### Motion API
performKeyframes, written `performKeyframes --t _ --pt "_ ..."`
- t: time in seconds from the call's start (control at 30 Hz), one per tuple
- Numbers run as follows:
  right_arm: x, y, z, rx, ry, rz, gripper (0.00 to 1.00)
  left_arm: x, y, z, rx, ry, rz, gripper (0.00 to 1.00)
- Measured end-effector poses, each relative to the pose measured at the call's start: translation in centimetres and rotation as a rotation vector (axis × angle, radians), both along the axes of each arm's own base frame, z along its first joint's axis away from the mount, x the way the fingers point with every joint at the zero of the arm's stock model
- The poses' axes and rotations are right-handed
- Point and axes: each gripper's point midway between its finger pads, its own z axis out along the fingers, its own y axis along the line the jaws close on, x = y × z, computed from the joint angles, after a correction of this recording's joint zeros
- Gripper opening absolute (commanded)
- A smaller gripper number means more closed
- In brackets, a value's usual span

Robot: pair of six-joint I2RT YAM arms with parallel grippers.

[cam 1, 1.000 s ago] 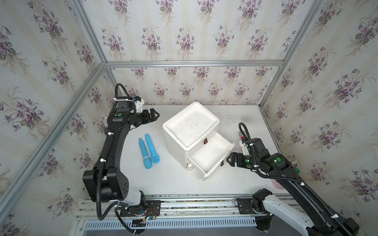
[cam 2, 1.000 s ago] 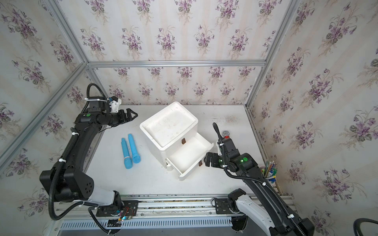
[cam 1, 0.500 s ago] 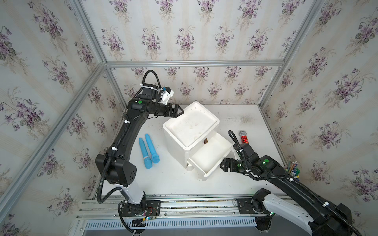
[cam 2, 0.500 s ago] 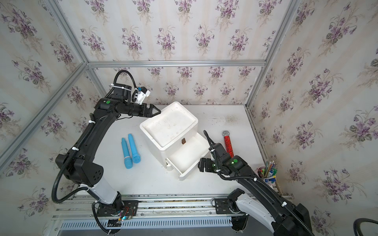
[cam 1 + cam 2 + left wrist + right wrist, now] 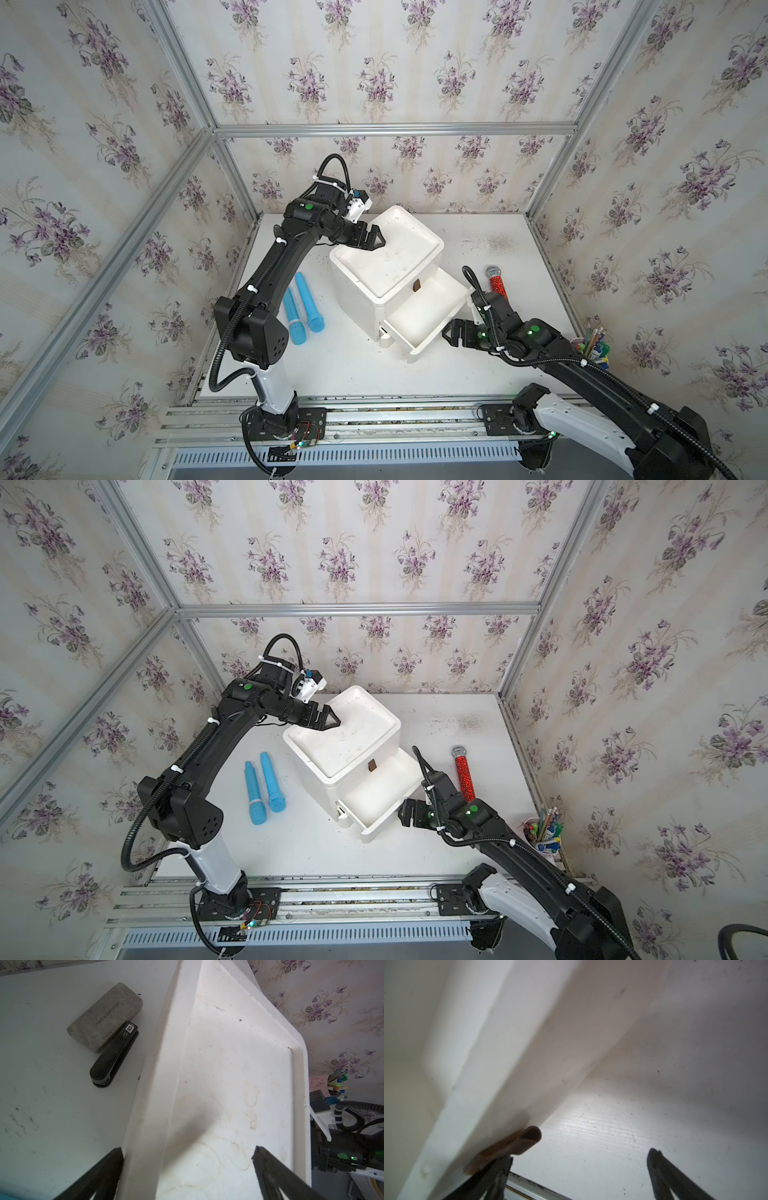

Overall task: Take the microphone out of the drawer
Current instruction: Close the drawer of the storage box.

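A red glitter microphone [image 5: 497, 283] [image 5: 464, 773] lies on the table, right of the white cabinet [image 5: 386, 266]. The cabinet's lower drawer [image 5: 432, 338] [image 5: 384, 823] is pulled out, and its inside shows bare white. My right gripper [image 5: 446, 332] [image 5: 402, 812] [image 5: 581, 1155] is open at the drawer's front wall. One of its fingers is right by the brown handle [image 5: 517, 1142], and nothing is between the jaws. My left gripper [image 5: 376, 241] [image 5: 330, 722] [image 5: 188, 1149] hangs open over the back left edge of the cabinet top.
Two blue microphones [image 5: 297, 316] [image 5: 309, 305] lie left of the cabinet. A cup of pens [image 5: 592, 347] stands at the right table edge. Behind the cabinet, in the left wrist view, are a grey case [image 5: 104, 1018] and a black stapler [image 5: 114, 1057].
My left arm swung from the table's left side to above the cabinet top. My right arm moved toward the drawer's front corner, uncovering the red microphone. Both grippers stayed open.
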Motion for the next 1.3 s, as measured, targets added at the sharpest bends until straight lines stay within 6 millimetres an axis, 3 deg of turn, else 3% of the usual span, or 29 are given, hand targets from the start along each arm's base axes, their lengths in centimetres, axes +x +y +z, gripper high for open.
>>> performKeyframes --t 0.23,0.87,1.3 --pt "1.7 1.2 1.5 0.066 -0.083 -0.006 1.0 -0.2 -0.1 -0.8 0.013 0.004 -0.023 0.99" --pt "6.4 4.7 1.3 0.183 -0.198 -0.032 1.0 -1.4 -1.4 -1.9 0.003 0.024 -0.094 0.99" --pt "7.9 6.3 1.3 0.196 -0.213 -0.023 1.0 -1.7 -1.8 -1.9 -0.004 0.028 -0.113 0.99"
